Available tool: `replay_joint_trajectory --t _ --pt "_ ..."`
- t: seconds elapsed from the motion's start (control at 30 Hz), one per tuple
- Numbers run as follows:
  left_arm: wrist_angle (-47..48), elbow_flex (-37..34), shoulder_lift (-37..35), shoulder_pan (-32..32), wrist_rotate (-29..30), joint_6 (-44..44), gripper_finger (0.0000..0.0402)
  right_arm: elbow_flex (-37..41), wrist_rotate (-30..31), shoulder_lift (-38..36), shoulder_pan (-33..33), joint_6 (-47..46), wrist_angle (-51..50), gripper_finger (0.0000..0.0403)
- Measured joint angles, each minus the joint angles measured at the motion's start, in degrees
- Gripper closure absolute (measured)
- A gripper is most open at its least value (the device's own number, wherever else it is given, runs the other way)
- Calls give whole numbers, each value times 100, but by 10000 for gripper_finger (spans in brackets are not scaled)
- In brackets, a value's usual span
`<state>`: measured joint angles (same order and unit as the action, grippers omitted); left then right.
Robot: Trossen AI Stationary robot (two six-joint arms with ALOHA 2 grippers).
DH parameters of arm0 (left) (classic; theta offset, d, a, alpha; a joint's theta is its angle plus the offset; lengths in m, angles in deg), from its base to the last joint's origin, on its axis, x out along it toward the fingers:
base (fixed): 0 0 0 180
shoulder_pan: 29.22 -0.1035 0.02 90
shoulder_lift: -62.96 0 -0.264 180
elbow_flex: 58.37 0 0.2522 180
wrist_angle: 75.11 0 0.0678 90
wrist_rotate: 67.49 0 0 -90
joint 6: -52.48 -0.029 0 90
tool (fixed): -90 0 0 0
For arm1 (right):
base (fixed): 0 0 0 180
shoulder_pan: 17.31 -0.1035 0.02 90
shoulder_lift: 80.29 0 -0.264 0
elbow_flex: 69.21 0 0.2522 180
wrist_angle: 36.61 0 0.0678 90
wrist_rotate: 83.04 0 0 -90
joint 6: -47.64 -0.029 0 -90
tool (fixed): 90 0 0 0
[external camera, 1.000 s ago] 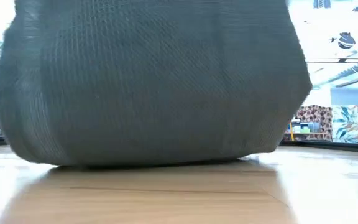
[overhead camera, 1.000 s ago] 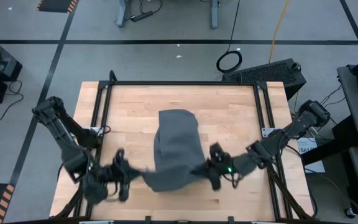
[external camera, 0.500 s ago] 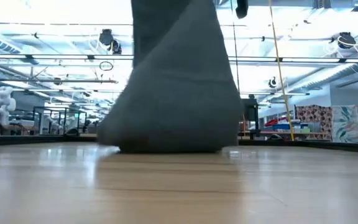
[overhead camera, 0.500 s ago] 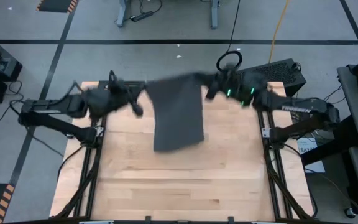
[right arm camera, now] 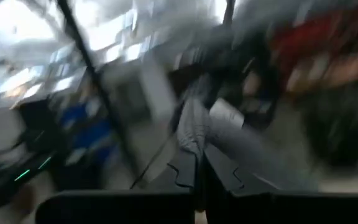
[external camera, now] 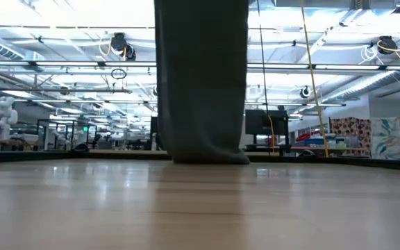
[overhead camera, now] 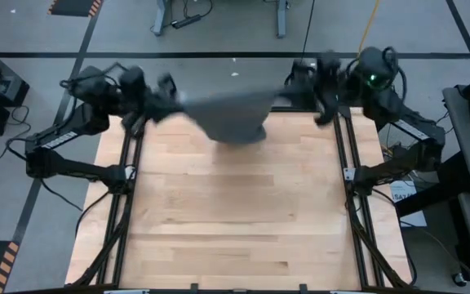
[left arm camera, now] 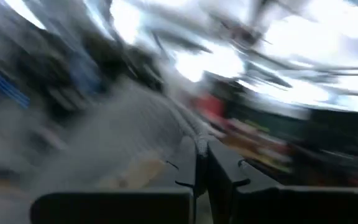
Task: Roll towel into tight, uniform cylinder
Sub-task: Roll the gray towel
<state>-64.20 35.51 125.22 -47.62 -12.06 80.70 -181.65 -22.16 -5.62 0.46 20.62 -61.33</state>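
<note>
Your two wrist pictures are smeared, so little beyond each arm's own fingers reads clearly, and the upper part of the towel [external camera: 201, 83] runs off the top of the low view, hiding both grips there. From above, the left hand [overhead camera: 163, 91] and right hand [overhead camera: 304, 86] also show blurred at the far edge of the counter [overhead camera: 235, 212]; you cannot make out the exact pinch points in that view.

You hold the towel by its two upper corners, stretched between the hands over the counter's far edge. Its top edge runs side to side from hand to hand, and the cloth hangs straight down from it, long axis vertical. In the low view its lower hem sits at or just above the counter surface near the far edge; contact there is too close to call.

The left hand's fingers [left arm camera: 191, 168] are pressed together on a ridge of grey cloth, and the right hand's fingers [right arm camera: 188, 171] are likewise pinched on a bunched fold, with a small white tag [right arm camera: 225, 114] beside it.

The towel is plain dark grey, soft, with a fine woven rib, and falls as a flat, narrow panel with near-parallel sides. The counter is pale wood planking framed by black rails.
</note>
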Motion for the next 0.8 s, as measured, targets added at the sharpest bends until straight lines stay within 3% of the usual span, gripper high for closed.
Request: replay_joint_trajectory --t 0.07,0.13,0.4,0.57,0.8 --pt "616 0 3 247 -742 677 387 -311 45 3 -517 -186 -1096 402" --pt "1411 -4 16 590 -1070 851 387 -456 346 3 -1024 -654 -1918 402" --pt "4264 -90 68 1479 -382 -484 387 -198 1399 115 -2668 -2602 -3558 402" --pt "4622 -451 72 1691 -308 -527 387 342 1487 337 -3380 -3464 -3559 402" --pt "4573 -1136 145 2182 -208 -467 387 712 1424 761 -3847 -3818 -3302 402"
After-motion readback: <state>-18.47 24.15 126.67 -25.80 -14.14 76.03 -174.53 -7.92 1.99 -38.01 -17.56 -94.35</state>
